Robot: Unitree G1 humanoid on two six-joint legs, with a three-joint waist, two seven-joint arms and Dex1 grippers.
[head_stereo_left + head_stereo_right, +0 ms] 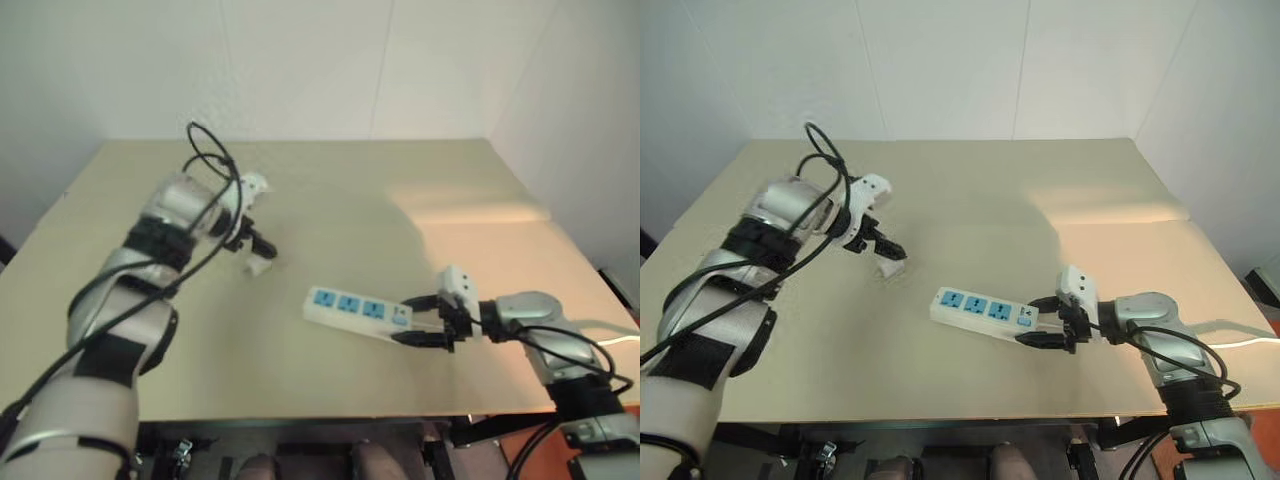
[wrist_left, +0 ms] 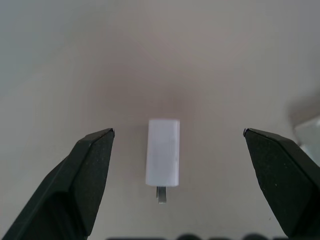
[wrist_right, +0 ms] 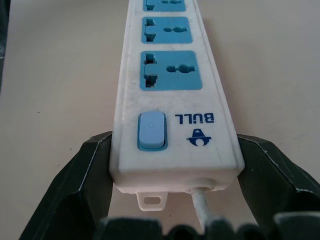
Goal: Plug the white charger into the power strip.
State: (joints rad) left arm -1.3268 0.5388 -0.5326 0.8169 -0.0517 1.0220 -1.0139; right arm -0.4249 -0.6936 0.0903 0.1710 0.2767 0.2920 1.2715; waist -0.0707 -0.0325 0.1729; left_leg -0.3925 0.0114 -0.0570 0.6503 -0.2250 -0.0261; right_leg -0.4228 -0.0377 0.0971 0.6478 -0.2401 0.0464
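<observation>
The white charger (image 2: 163,159) lies flat on the table with its metal prongs showing at one end. My left gripper (image 2: 178,132) hangs just above it, tilted downward, open wide with a finger on each side and touching nothing. From the head view the charger (image 1: 258,266) is left of centre, under the left gripper (image 1: 255,245). The power strip (image 1: 350,308), a white bar with three blue sockets, lies right of centre. My right gripper (image 1: 408,320) is shut on the power strip's switch end, its fingers (image 3: 90,165) pressed against both long sides.
The beige table (image 1: 420,190) stretches back to a white wall, and its front edge is close below the strip. The strip's thin white cord (image 3: 201,205) leaves the switch end between my right fingers and runs off to the right (image 1: 612,336).
</observation>
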